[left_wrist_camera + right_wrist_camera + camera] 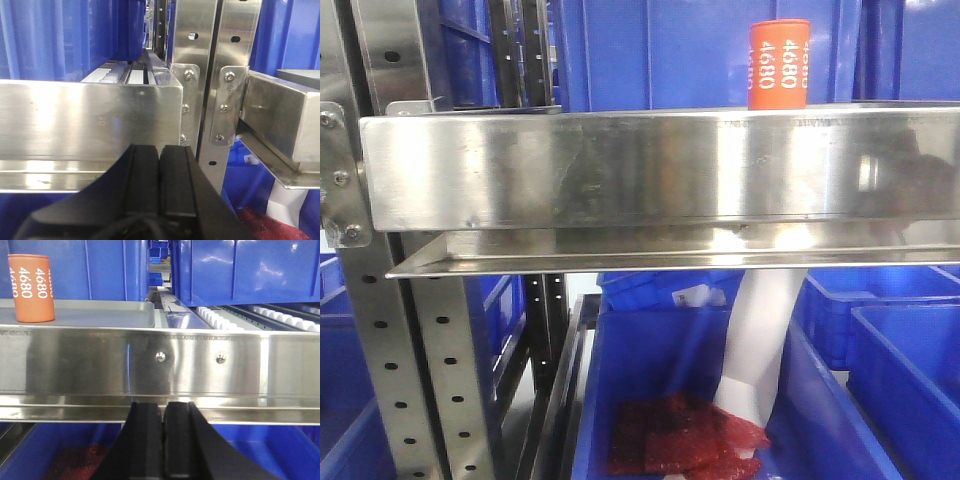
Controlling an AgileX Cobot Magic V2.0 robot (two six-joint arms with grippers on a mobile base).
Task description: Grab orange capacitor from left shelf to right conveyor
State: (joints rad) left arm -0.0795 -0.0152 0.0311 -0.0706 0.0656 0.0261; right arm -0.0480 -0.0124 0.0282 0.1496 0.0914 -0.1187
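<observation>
**Both grippers low and closed, capacitor upright behind the shelf lip**

Nearest the right wrist camera, the right gripper (164, 407) has its two black fingers pressed together with nothing between them. It sits below the front lip of the left shelf (150, 360). The left gripper (160, 152) is likewise closed and empty, facing another stretch of steel lip beside a perforated upright (192, 75). The capacitor does not show in that view.

Past the lip, the orange capacitor (32, 287) stands upright at about ten o'clock from the right gripper. It rests on a flat grey tray (100, 317) on the shelf, its white "4680" facing out. Behind it rise the blue bins (240, 270). In the front view the capacitor shows at one o'clock, only its upper part clearing the lip. A roller conveyor is in the right wrist view.

By my judgement the grasp has not begun, and several things could go wrong:

- The tall lip stands between gripper and capacitor — a straight reach forward would strike steel instead of clearing it.
- Closed fingers arriving at the cylinder would push it, not straddle it, so they need to spread first.
- The cylinder is narrow and free-standing, so a glancing touch from one finger could tip it over or roll it toward the bins.
- The shiny lip hides its base from the front, which makes grasp height hard to judge.
</observation>
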